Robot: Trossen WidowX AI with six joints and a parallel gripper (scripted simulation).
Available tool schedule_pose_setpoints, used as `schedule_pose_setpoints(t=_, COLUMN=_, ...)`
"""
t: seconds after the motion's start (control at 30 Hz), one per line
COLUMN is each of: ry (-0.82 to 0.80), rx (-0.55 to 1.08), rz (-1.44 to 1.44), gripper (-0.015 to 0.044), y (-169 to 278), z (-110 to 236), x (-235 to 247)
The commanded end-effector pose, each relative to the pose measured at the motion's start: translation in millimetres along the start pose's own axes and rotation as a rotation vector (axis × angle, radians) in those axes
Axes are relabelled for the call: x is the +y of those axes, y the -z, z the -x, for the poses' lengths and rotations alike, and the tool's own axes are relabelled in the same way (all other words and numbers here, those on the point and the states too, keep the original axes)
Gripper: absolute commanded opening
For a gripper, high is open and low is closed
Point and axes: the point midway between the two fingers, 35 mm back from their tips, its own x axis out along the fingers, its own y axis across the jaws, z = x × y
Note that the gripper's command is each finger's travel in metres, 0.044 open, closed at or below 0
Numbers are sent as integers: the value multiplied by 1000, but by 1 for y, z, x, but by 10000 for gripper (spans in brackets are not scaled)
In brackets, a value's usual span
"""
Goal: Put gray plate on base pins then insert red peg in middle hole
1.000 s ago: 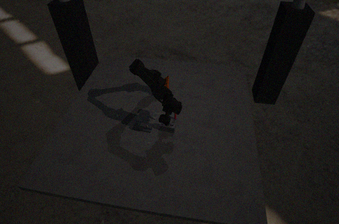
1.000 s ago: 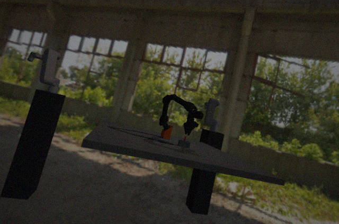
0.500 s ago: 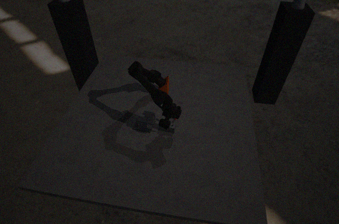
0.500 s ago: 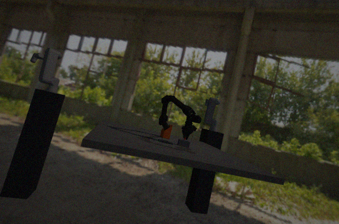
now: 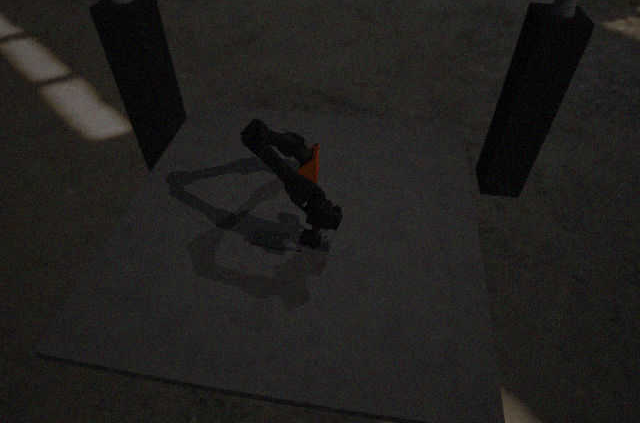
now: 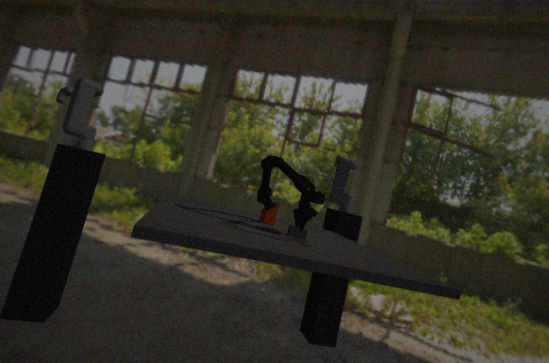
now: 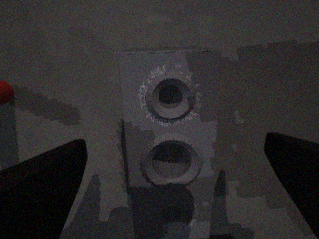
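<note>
The gray plate (image 7: 135, 100) lies below my gripper in the wrist view. Two of its round holes show clearly; its near end is in dark shadow, and a hole there is hard to make out. My gripper (image 7: 176, 145) is open and empty, its black fingertips wide apart on either side of the plate. In the exterior view the gripper is low over a gray block (image 6: 297, 232); I cannot tell there whether this is plate or base. The red peg (image 7: 5, 92) shows only as a rounded end at the wrist view's left edge. The base and its pins cannot be made out.
An orange block (image 5: 312, 165) (image 6: 268, 214) is at the arm's mount on the gray table (image 5: 403, 304) (image 6: 213, 234). Two tall black pedestals (image 5: 136, 72) (image 5: 532, 98) with gray devices on top stand beyond the table. Arm shadows cross the table top.
</note>
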Motion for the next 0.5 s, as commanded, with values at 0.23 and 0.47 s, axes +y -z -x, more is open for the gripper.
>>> schedule_pose_setpoints(t=0.23, ry=-8, rx=10, rz=8, gripper=440, y=2, z=-20, x=3)
schedule_pose_setpoints(t=0.47, ry=-8, rx=11, rz=8, gripper=440, y=3, z=-31, x=4)
